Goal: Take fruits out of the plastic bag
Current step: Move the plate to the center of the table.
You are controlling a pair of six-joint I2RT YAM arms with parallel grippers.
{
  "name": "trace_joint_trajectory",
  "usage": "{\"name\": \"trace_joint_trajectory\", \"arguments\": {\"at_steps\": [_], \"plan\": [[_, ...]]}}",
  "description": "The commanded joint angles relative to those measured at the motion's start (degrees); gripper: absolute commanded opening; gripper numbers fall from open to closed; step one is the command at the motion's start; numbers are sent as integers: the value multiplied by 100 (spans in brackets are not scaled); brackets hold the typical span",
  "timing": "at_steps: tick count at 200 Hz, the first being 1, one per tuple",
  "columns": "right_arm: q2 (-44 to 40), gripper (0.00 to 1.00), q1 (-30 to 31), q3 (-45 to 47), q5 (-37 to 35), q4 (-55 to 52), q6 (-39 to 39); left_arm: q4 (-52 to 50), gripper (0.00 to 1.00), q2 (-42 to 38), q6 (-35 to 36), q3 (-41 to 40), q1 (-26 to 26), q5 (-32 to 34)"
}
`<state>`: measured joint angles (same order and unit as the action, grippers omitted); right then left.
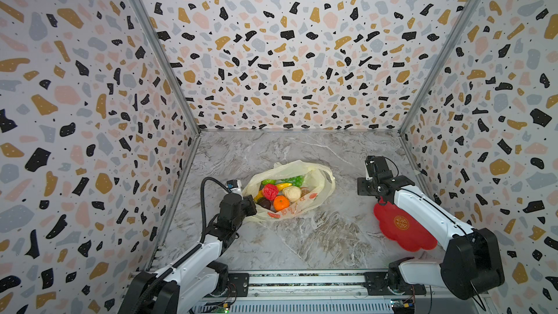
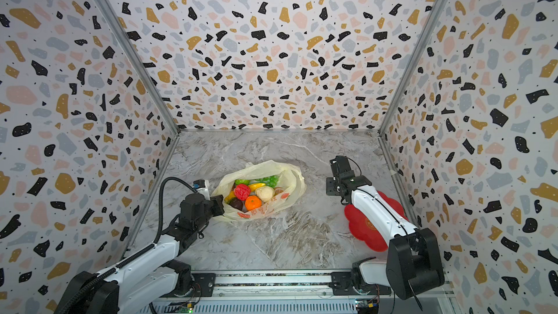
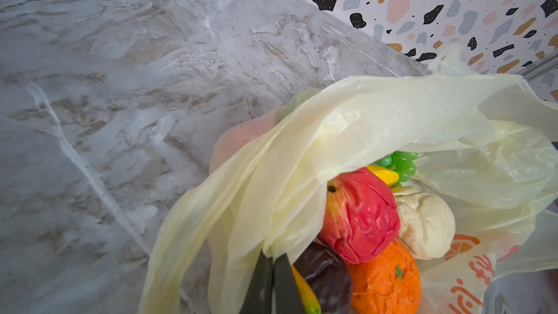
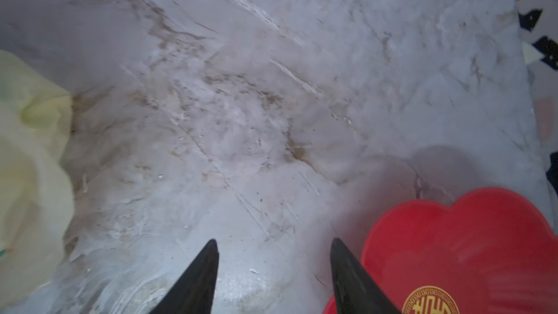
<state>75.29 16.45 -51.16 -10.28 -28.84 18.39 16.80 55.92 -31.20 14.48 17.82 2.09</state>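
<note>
Plastic bag point(image 1: 302, 166), pale yellow, crinkly, gapes over bright fruits point(image 1: 281, 202), rim pinched by left claw point(image 3: 274, 256); right claw point(image 4: 274, 240) spread.

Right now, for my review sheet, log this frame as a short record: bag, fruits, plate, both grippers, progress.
bag: plastic bag lies open on the marble table
fruits: red apple, orange, beige pear-like piece, banana, green grapes, dark purple fruit, all inside the bag
left gripper: shut on the bag's rim film
right gripper: open, empty, above the table beside the plate
plate: red plate, no fruit on its visible part
progress: no fruit out yet
</note>
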Motion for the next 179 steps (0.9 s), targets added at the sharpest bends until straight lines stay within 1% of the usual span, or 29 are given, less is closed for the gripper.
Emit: {"name": "trace_joint_trajectory", "arguments": {"at_steps": [1, 51, 87, 115, 139, 179], "plan": [[-8, 59, -106, 167, -202, -178, 395, 263, 4, -64, -75, -60, 47, 63], [235, 58, -99, 662, -649, -156, 855, 280, 3, -48, -85, -60, 103, 108], [313, 56, 149, 690, -1094, -457, 1325, 289, 3, -29, -79, -55, 116, 116], [289, 55, 214, 730, -1222, -501, 1432, 289, 3, -15, -71, -59, 116, 116], [362, 49, 227, 776, -1206, -443, 1433, 274, 3, -34, -65, -60, 116, 126], [366, 45, 420, 830, -1370, -439, 1525, 245, 3, -99, -53, -73, 116, 169]]}}
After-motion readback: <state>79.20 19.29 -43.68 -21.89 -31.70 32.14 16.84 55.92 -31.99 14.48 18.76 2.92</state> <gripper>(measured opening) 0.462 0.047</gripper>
